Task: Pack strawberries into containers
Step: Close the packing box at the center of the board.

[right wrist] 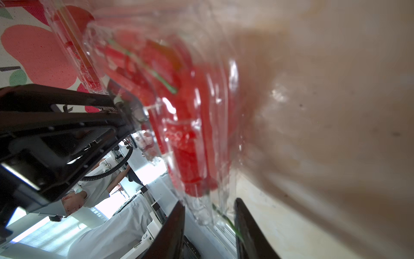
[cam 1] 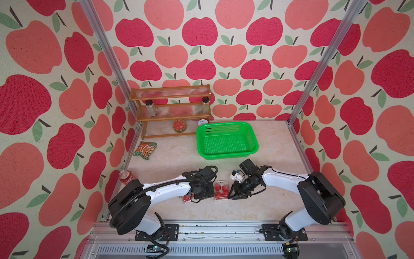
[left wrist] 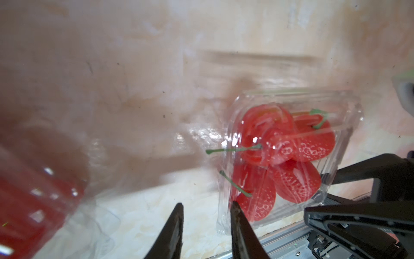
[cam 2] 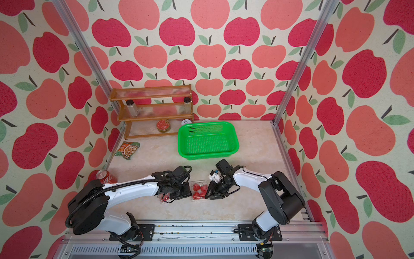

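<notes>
The left arm (cam 1: 170, 190) and right arm (cam 1: 282, 179) wear white shells between bulky black joints; a black corrugated hose (cam 1: 163, 183) runs along the left one (lower left). Black tapering fingers end the left gripper (left wrist: 206, 205) and right gripper (right wrist: 209, 201).

Place: a robotics lab cell, dressed up as a pantry corner.
Walls: apple-print wallpaper (cam 1: 201, 33) on three sides, hung inside bare aluminium posts (cam 1: 322, 56).
Robot: a white-and-black left arm (cam 1: 165, 187) and right arm (cam 1: 282, 178), both bolted to a metal rail (cam 1: 219, 231) at 6 o'clock of the marble-look counter (cam 1: 179, 161).
Kitchen dressing: a wooden spice rack (cam 1: 170, 89) at 11 o'clock with capped jars (cam 1: 150, 107) and a red tin (cam 1: 180, 125); a green basket (cam 1: 224, 124) near 12 o'clock; a snack packet (cam 1: 145, 150) at 10; a soda can (cam 1: 126, 176) at 8.
Props: glossy strawberries (left wrist: 291, 143) with wire-thin green stems, inside a clear container (left wrist: 349, 105).
Beyond the cell: the right wrist view catches a person in a white coat (right wrist: 112, 235) in a bright room.
</notes>
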{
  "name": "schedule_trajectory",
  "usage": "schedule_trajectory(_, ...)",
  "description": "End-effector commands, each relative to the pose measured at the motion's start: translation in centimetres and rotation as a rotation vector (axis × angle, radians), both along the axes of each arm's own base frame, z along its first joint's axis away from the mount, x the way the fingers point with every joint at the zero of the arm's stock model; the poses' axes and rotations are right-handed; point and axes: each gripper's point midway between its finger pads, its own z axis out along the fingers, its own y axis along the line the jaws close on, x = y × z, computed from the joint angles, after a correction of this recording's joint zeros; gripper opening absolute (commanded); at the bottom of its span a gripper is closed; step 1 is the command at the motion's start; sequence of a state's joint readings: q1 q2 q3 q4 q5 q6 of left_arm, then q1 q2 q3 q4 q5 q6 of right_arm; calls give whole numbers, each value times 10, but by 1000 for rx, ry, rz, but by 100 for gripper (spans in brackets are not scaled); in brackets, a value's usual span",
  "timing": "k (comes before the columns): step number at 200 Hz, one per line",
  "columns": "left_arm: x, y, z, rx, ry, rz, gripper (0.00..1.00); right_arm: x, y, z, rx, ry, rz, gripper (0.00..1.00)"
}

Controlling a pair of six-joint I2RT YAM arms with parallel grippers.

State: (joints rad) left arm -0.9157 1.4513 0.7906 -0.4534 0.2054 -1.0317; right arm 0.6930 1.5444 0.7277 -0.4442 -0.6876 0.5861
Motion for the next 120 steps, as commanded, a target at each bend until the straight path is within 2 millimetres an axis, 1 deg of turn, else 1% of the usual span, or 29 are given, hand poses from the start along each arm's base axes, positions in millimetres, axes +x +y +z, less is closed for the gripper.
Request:
schedule_trajectory(1, 11, -1, 14, -2, -48, 6, 34, 14, 2, 12, 5, -87, 9, 58)
schedule_trajectory(16, 16, 0, 21, -6, -71, 8, 36, 17, 0, 20, 7, -101, 4, 63)
schedule_trajectory(32, 23, -1, 28, -21, -97, 7, 37, 19, -3, 27, 18, -113, -6, 63)
schedule_trajectory(49, 27, -1, 32, -26, -106, 8, 37, 19, -5, 30, 26, -114, -16, 64)
schedule_trajectory(75, 30, 1, 43, -24, -128, 0, 37, 14, -11, 35, 18, -117, -22, 64)
schedule_trajectory(89, 32, 6, 53, -25, -155, 12, 38, 9, -20, 38, -11, -127, -36, 66)
schedule_trajectory(103, 37, 12, 66, -41, -195, 34, 43, 6, -31, 41, -50, -142, -58, 71)
schedule_trajectory(110, 39, 16, 72, -51, -213, 50, 49, 4, -37, 43, -66, -147, -69, 74)
schedule_trajectory(116, 42, 21, 77, -56, -228, 67, 55, 3, -42, 45, -84, -156, -79, 76)
schedule_trajectory(119, 43, 23, 80, -59, -235, 76, 58, 3, -44, 46, -94, -163, -88, 80)
schedule_trajectory(120, 44, 24, 81, -60, -239, 79, 59, 4, -45, 46, -94, -168, -90, 84)
